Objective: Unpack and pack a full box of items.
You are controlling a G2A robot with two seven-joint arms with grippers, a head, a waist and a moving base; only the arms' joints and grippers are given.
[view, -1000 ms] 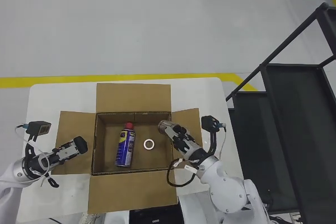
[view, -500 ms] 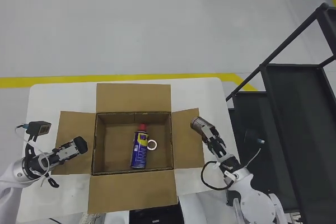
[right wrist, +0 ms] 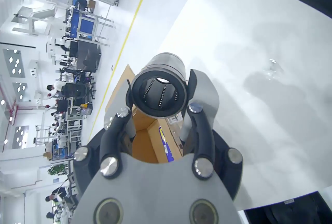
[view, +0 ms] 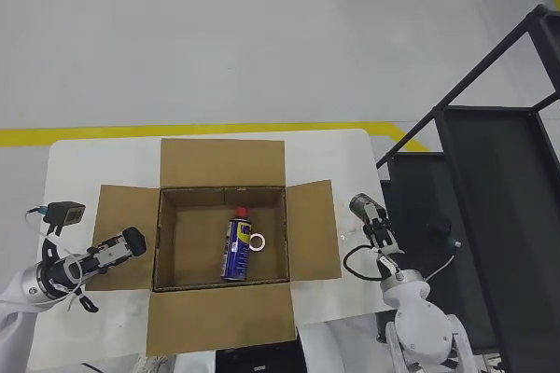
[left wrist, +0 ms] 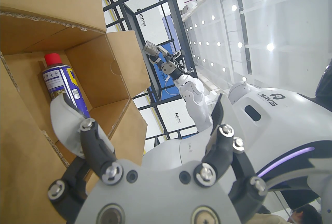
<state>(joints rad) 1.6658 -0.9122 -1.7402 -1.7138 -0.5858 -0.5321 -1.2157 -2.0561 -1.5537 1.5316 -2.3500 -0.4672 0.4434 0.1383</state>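
An open cardboard box [view: 222, 164] sits in the middle of the white table [view: 93, 158]. Inside it lie a blue and yellow spray can [view: 235, 248] with a red cap and a small white tape ring [view: 257, 242] beside it. My right gripper [view: 366, 214] hangs over the table just right of the box's right flap, shut on a metal cylinder [view: 358, 202]; the hollow cylinder [right wrist: 159, 90] sits between its fingers. Left of the box, over the left flap, my left gripper [view: 121, 247] is open and holds nothing. From its wrist the spray can [left wrist: 61, 79] shows inside the box.
A black metal rack [view: 485, 186] stands close to the table's right edge, near the right arm. The box's four flaps lie spread outward, the right flap [view: 313, 228] to the left of the right gripper. A yellow floor line [view: 75, 135] runs behind the table.
My right gripper carried the metal cylinder out of the box and rightward past the right flap. The spray can shifted toward the tape ring. The left arm stayed still.
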